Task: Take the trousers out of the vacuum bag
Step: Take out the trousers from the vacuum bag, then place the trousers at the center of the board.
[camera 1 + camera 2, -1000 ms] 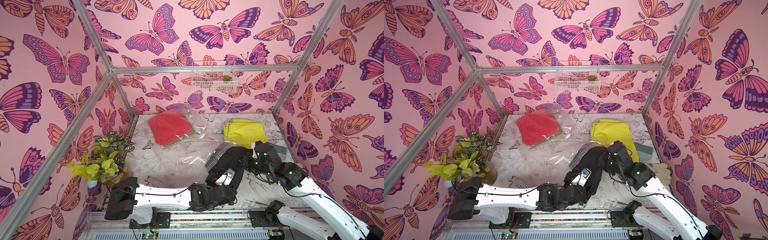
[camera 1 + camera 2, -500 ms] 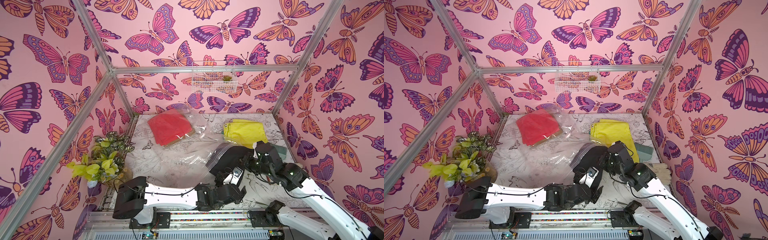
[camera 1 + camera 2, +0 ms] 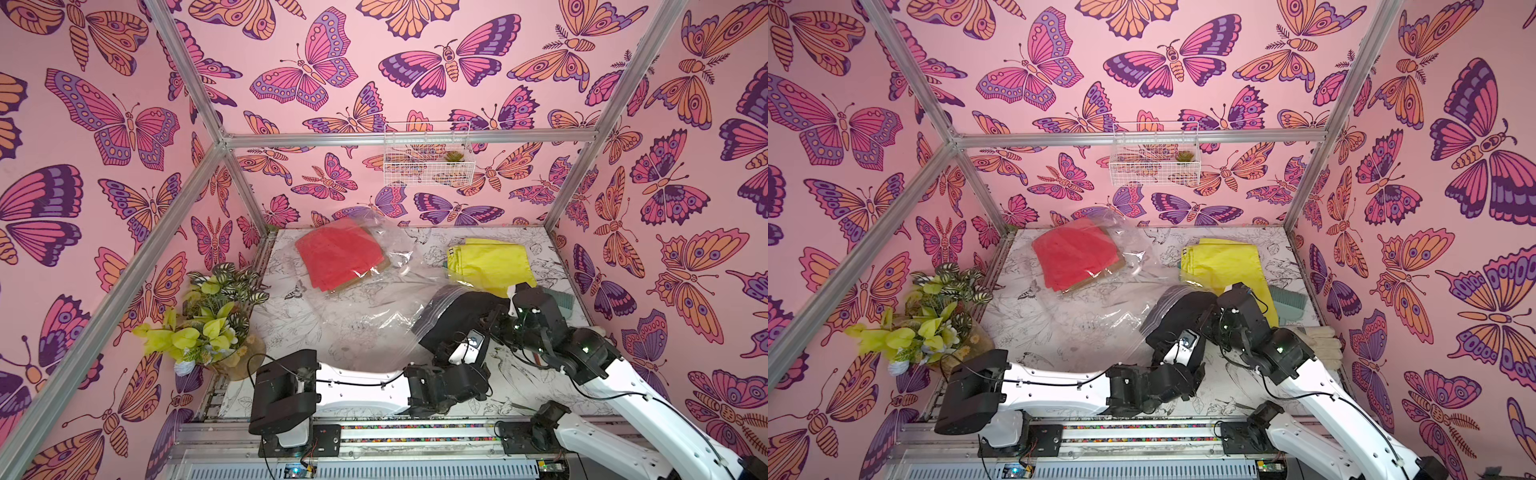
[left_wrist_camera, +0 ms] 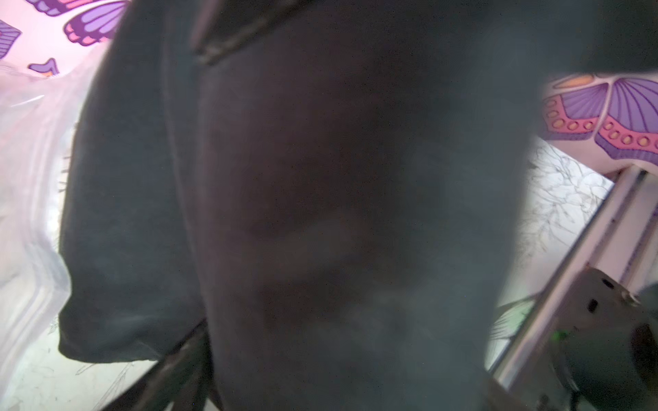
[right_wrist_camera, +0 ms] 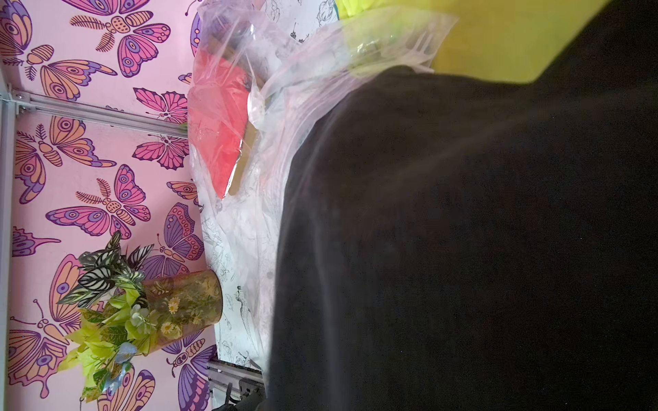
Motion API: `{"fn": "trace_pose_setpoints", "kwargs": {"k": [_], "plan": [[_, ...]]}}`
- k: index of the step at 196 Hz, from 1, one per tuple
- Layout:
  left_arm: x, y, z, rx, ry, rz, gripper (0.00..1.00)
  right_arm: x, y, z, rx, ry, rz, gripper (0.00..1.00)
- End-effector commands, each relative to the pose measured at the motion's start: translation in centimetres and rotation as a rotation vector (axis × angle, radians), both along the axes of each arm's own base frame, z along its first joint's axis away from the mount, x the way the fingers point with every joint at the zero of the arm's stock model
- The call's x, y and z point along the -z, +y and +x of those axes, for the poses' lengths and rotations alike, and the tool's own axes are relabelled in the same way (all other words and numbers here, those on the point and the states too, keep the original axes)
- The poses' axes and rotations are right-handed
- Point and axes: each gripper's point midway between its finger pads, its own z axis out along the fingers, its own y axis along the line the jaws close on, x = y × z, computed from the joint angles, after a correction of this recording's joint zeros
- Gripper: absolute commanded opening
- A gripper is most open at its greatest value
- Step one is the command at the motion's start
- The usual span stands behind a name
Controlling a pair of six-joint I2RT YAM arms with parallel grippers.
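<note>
Right claw (image 3: 496, 313) is clamped on the black trousers (image 3: 457, 316), lower right of centre, partly out of the vacuum bag (image 3: 374, 307) mouth. Left claw (image 3: 446, 343) sits just under that cloth; you can't tell how its jaws stand.

Out on the desk (image 3: 291, 316), right side:
- one yellow pair (image 3: 490, 266)
- one teal pair (image 3: 563, 299), just beside it

In the bag, upper centre:
- one red pair (image 3: 336, 257)
- one brown pair (image 3: 361, 280), under the red

Count: five pairs seen, one bag. My read: about halfway.
</note>
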Motion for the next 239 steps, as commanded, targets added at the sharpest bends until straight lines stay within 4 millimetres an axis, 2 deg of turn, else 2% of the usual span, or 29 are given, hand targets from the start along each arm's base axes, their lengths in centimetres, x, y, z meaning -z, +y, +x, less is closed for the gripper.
{"fn": "trace_pose_setpoints", "kwargs": {"k": [1,42,64,79,98,127,176,199,239], "plan": [[0.4,0.4,1.2,-0.050,-0.008,0.002,0.72,-3.8,-0.7,1.7,0.078,-0.145,0.064,0.00],[-0.5,0.9,1.3,-0.035,-0.015,-0.008,0.26,-4.2,-0.6,1.7,0.065,-0.155,0.069,0.00],[-2.1,1.4,1.6,-0.039,-0.048,-0.020,0.07,-5.1,-0.1,1.8,0.036,-0.194,0.092,0.00],[-3.5,1.8,2.0,-0.040,-0.061,-0.037,0.00,-6.1,0.5,1.9,-0.002,-0.229,0.098,0.00],[-5.4,2.1,2.8,-0.034,-0.072,-0.061,0.00,-7.5,1.6,2.0,-0.073,-0.272,0.104,0.00],[-7.5,2.5,4.0,-0.021,-0.079,-0.091,0.00,-9.2,2.4,2.3,-0.131,-0.324,0.078,0.00],[-12.5,2.1,6.0,0.028,-0.126,-0.138,0.00,-13.9,3.9,2.9,-0.245,-0.447,0.036,0.00],[-15.2,1.4,7.0,0.073,-0.143,-0.169,0.00,-16.5,3.9,3.3,-0.250,-0.499,0.015,0.00],[-19.2,-0.9,7.8,0.180,-0.162,-0.209,0.00,-20.0,2.2,3.9,-0.208,-0.559,-0.068,0.00]]}}
